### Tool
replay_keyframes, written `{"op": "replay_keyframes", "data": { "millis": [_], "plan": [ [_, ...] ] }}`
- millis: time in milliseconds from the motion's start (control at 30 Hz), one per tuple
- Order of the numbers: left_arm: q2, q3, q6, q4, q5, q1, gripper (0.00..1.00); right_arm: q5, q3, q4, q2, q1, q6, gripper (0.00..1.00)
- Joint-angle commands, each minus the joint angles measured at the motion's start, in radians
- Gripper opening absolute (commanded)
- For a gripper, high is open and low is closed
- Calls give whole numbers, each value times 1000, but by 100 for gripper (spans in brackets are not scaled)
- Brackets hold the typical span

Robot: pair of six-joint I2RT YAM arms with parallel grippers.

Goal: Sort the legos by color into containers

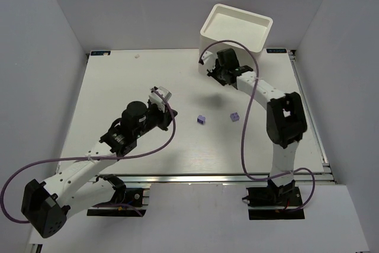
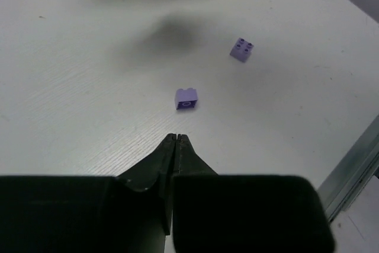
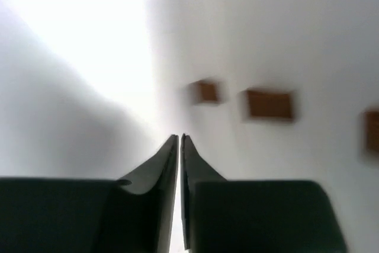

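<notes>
Purple lego [image 2: 186,98]: likely handling light, rigid, slippery; best gripping across its flat sides
Left gripper [image 2: 176,137]: jaws pressing together, holding nothing
Right gripper [image 3: 179,137]: jaws pressing together

Left hand [image 2: 176,137], right hand [image 3: 179,137]: both pinched closed.

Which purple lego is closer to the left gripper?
The left purple lego, just ahead of the left gripper; the other lego sits farther off to the right, studs up.

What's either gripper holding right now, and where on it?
Nothing. Left gripper is shut empty, short of the nearest lego; right gripper is shut empty too.
</notes>
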Motion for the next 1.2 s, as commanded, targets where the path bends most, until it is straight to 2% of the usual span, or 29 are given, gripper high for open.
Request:
{"op": "replay_keyframes", "data": {
  "millis": [0,33,67,100,133,233,300,333,367,400,433,500,633,667,800,833,933,1000,1167],
  "plan": [
    [39,-19,-10,55,108,-2,15,-486,-99,-192,-257,-6,116,13],
    [53,-21,-18,90,133,-2,18,-540,-161,-160,-314,-9,159,31],
    [72,-22,-39,125,146,-2,23,-594,-229,-115,-419,-12,203,60],
    [108,-24,-53,147,154,-2,37,-599,-355,-15,-467,-15,307,73],
    [131,-22,-68,167,169,-2,45,-596,-411,29,-512,-21,355,89],
    [254,13,-117,240,177,-2,59,-594,-545,118,-619,-44,518,89],
    [329,50,-149,291,199,-2,62,-635,-570,121,-649,-69,555,77],
    [405,97,-165,307,205,-2,62,-669,-577,114,-656,-96,568,69],
    [444,120,-191,346,211,-2,62,-675,-581,114,-675,-115,573,53],
    [481,142,-203,374,206,-2,62,-677,-585,115,-687,-123,579,44],
    [554,180,-223,394,200,-2,62,-682,-594,127,-701,-142,585,20],
    [631,228,-229,438,165,-2,62,-683,-611,140,-741,-170,587,0],
    [829,436,-211,413,87,-23,64,-758,-640,158,-799,-234,613,0],
    [906,467,-214,405,81,-23,65,-778,-645,158,-810,-254,631,0],
    [1035,576,-217,432,10,-23,72,-846,-654,164,-817,-307,647,0],
    [1053,593,-211,435,-22,-23,72,-869,-654,164,-817,-322,647,15],
    [1139,669,-165,446,-80,-23,75,-951,-659,167,-819,-362,647,36],
    [1202,735,-121,443,-117,-33,78,-1010,-662,175,-817,-391,647,40],
    [1290,795,-53,512,-171,-33,79,-1051,-662,183,-816,-431,673,40]
  ]
}}
